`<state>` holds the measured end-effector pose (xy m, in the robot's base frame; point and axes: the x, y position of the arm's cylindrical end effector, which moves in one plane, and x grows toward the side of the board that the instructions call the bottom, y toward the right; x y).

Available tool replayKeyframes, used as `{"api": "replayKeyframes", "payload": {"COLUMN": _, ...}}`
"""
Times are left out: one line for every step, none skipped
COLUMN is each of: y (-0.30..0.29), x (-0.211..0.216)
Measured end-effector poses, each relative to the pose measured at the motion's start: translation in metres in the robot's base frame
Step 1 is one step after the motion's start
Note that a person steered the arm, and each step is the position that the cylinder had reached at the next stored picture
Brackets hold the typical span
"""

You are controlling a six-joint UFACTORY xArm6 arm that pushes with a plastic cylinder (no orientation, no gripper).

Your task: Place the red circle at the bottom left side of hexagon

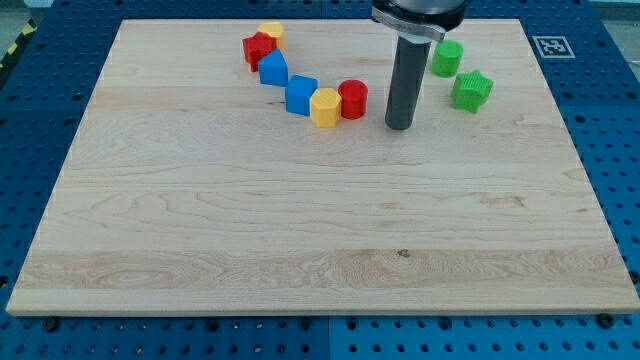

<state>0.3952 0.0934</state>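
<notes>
The red circle (352,99) stands near the view's top centre, touching the right side of the yellow hexagon (325,107). A blue cube (300,95) touches the hexagon's left side. My tip (399,126) is on the board to the right of the red circle, a small gap away, slightly lower in the view. The rod rises straight up from it.
A blue block (272,68), a red block (258,48) and a yellow block (270,33) cluster at the top left of the row. A green cylinder (446,58) and a green star (471,90) sit to the right of the rod.
</notes>
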Motion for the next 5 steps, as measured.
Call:
{"api": "replayKeyframes", "payload": {"y": -0.001, "x": -0.049}}
{"api": "replayKeyframes", "payload": {"y": -0.024, "x": -0.089}}
{"api": "replayKeyframes", "payload": {"y": -0.068, "x": -0.070}}
{"api": "replayKeyframes", "payload": {"y": -0.053, "x": -0.015}}
{"api": "replayKeyframes", "payload": {"y": -0.010, "x": 0.054}}
